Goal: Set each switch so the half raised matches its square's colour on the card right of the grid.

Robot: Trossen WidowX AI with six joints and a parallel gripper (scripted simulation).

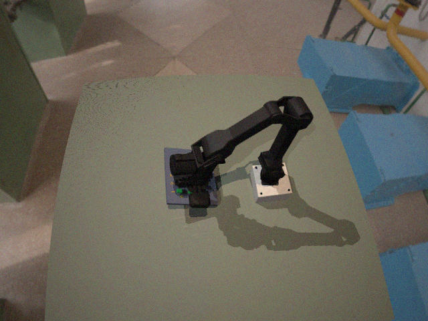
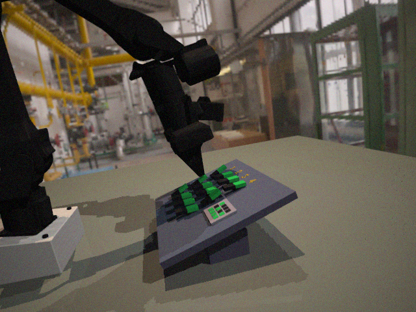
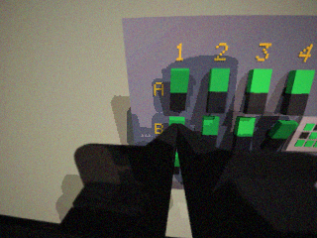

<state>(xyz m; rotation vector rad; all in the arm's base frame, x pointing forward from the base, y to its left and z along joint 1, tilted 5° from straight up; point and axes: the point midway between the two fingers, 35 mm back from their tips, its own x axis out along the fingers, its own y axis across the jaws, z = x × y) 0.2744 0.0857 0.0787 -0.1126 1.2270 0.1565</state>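
My gripper is shut and empty. Its tip is at switch B1, at the green half; contact cannot be told. The tilted panel bears three rows of switches. Row A shows green far halves and dark near halves, such as switch A4. Switch B4 has its green half standing up. My fingers hide much of the third row in the wrist view. The card shows a green near row and a mixed middle row; its far row has one green square, the rest dark.
The arm's white base stands on the green table, beside the panel. The arm reaches over the panel and hides most of the switches in the top view. Blue boxes stand beyond the table edge.
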